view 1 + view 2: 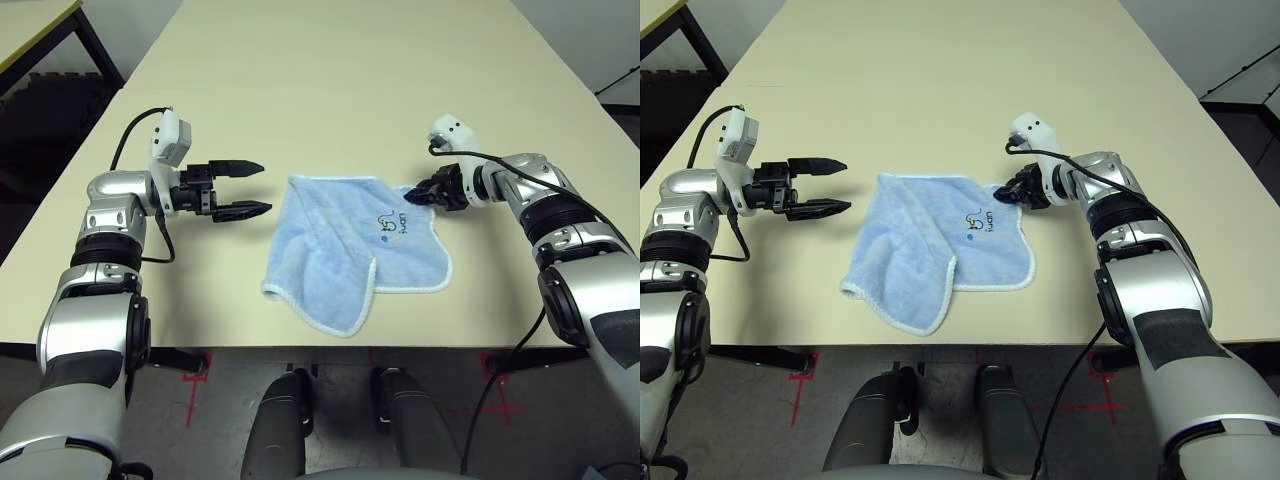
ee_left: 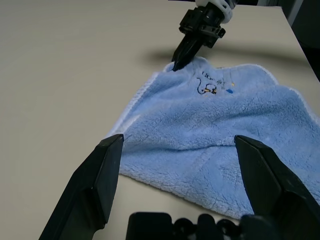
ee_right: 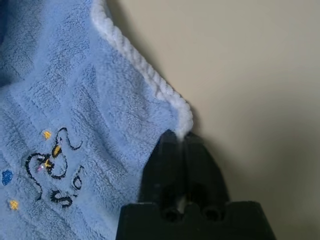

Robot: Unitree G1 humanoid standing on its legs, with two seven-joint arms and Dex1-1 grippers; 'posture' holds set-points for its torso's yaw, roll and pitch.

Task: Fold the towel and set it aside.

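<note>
The light blue towel (image 1: pixel 340 250) lies rumpled on the table between my arms, its near left part folded over itself and its small dark logo (image 1: pixel 388 225) facing up near the far right corner. My right gripper (image 1: pixel 408 196) is shut on that far right corner. In the right wrist view, the white edging (image 3: pixel 150 80) runs straight into the closed fingertips (image 3: pixel 170 150). My left gripper (image 1: pixel 266 187) hovers open just left of the towel, apart from it. The left wrist view looks across the towel (image 2: pixel 225 140) to the right gripper (image 2: pixel 176 64).
The cream table (image 1: pixel 330 80) stretches bare behind the towel and to both sides. Its front edge runs close below the towel's near corner. Another table's corner (image 1: pixel 30 25) stands at the far left, across a dark gap.
</note>
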